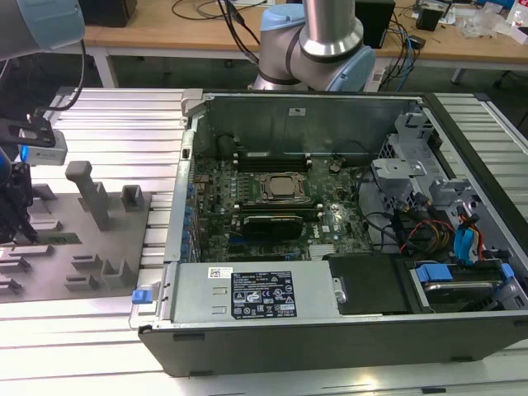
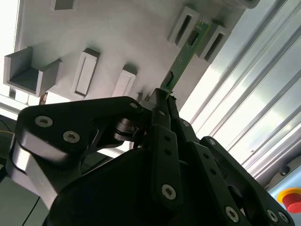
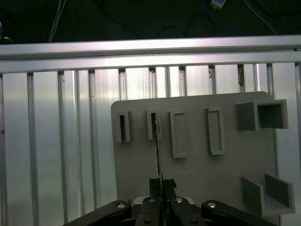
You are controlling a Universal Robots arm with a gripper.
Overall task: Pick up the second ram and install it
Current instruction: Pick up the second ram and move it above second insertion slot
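Gripper (image 2: pixel 164 97): fingers pinching together on the near end of the second ram (image 2: pixel 188 49). Second ram: green stick standing on edge, stretching ahead of the gripper, far end in the air above the grey fixture plate (image 2: pixel 117 37). Open computer case (image 1: pixel 297 120): sitting well apart from the gripper.

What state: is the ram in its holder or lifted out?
Lifted out: the second ram has its far end in the air above the plate; fingers grip it.

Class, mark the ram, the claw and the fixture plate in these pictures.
Ram (image 2: pixel 186 52): second wrist view, mid-board.
Claw (image 2: pixel 164 96): second wrist view, between fingertips.
Plate (image 3: pixel 202 183): first wrist view, bare face.
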